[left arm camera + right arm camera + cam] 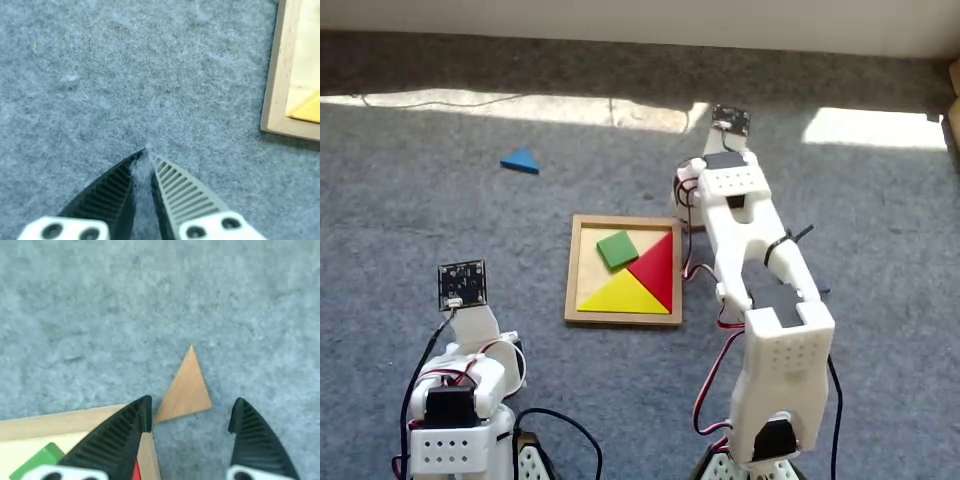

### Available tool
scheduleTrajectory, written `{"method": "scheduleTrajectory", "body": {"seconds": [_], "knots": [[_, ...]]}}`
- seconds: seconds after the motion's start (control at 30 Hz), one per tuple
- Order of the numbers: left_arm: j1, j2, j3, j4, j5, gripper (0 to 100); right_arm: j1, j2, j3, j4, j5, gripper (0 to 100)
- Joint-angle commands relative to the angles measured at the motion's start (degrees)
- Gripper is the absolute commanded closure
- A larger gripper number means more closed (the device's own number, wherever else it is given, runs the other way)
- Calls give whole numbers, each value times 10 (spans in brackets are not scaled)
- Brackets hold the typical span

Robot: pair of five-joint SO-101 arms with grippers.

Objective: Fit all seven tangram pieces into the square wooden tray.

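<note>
Black right hand (192, 402): spread wide, straddling the tan triangle (185, 390), gripping nothing.
Tan triangle: flat on the desk (440, 220), just outside a corner of the tray (572, 270), close to its rim.
Left hand (148, 154): clenched, empty, over bare desk beside the tray.
Done: green square (617, 249), red triangle (658, 268) and yellow triangle (620, 295) lie inside; three of seven.
Left: four, among them the tan and the blue triangle (521, 161), which is well apart.
Room: one right finger hangs over the rim and could catch on it.

A grey carpeted surface (440, 220) carries the square wooden tray (571, 270), a blue triangle (521, 161) well apart, and a tan triangle (186, 390) just beside the tray's corner.
</note>
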Motion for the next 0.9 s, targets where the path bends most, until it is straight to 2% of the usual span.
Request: {"method": "scheduleTrajectory", "body": {"seconds": [0.0, 0.13, 0.87], "knots": [[7, -9, 11, 3, -4, 995, -2, -39, -5, -52, -6, 749], [7, -9, 11, 3, -4, 995, -1, -36, -1, -87, -6, 749], [7, -9, 11, 3, -4, 995, -5, 27, 12, -63, -5, 749]]}}
